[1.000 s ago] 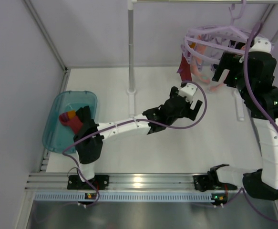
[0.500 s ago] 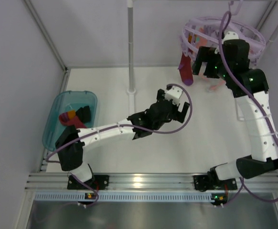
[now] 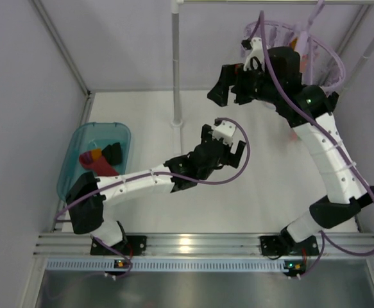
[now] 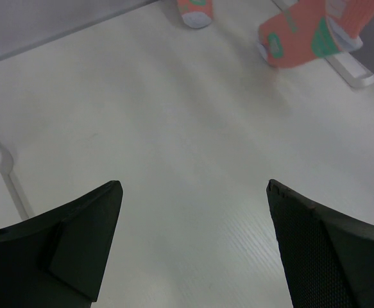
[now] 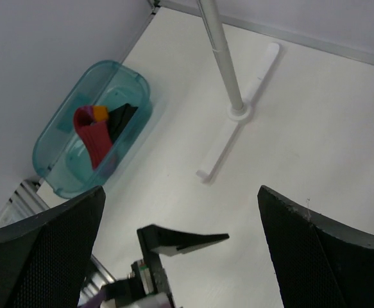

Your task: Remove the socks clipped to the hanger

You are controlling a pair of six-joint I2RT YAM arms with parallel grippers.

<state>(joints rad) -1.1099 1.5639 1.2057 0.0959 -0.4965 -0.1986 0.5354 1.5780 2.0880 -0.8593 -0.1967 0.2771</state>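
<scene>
Since the earlier frame the right gripper (image 5: pixel 180 192) is being carried leftward, away from the hanger (image 3: pixel 333 56), which is now being left behind it and to its right, hung high near the back wall. Its jaws are being held wide apart, with nothing between them. Well ahead of it, to its left, socks (image 5: pixel 97 128) in red, orange and black are being held in the teal tub (image 5: pixel 61 170), with the white pole (image 5: pixel 220 58) ahead. The left gripper (image 4: pixel 193 186) is being drawn back slightly. Its jaws are likewise being kept wide open and empty above the table (image 4: pixel 142 115). Ahead of it and to its right, two salmon socks (image 4: pixel 296 42) are being seen, well clear of the fingers. Teal marks on them are too blurred to be read.
</scene>
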